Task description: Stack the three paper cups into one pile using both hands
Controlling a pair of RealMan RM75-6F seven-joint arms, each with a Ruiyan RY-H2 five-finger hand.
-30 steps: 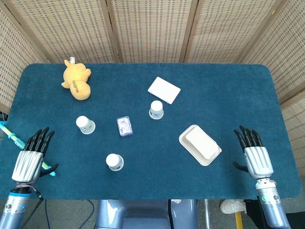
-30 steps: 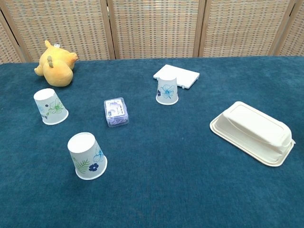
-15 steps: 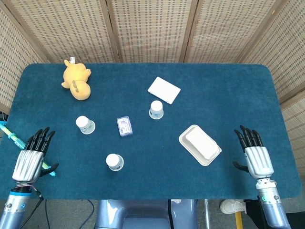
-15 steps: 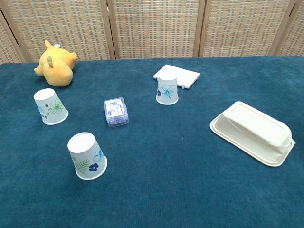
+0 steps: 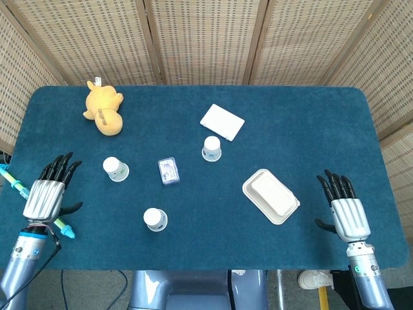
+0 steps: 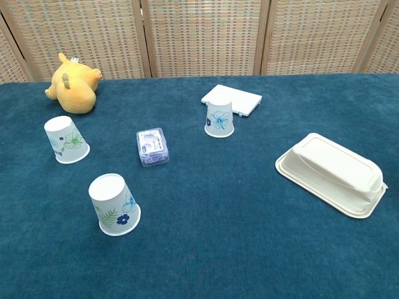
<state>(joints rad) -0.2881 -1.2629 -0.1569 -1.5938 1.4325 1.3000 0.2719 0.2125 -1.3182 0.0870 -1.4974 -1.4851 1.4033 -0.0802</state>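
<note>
Three white paper cups with flower prints stand upside down and apart on the blue table. One cup (image 5: 115,169) (image 6: 65,140) is at the left, one (image 5: 155,219) (image 6: 113,205) is near the front, one (image 5: 211,148) (image 6: 219,119) is at the middle back. My left hand (image 5: 48,192) hovers over the table's left edge, left of the left cup, fingers spread and empty. My right hand (image 5: 345,206) is near the front right corner, fingers spread and empty. Neither hand shows in the chest view.
A yellow plush toy (image 5: 103,108) (image 6: 72,83) lies at the back left. A small clear box (image 5: 168,171) (image 6: 152,147) sits between the cups. A white flat case (image 5: 222,121) (image 6: 232,99) lies behind the middle cup. A white clamshell container (image 5: 271,196) (image 6: 330,174) is at the right.
My left hand has moved forward along the table's left edge, nearer the left cup. The right hand and the cups have not moved.
</note>
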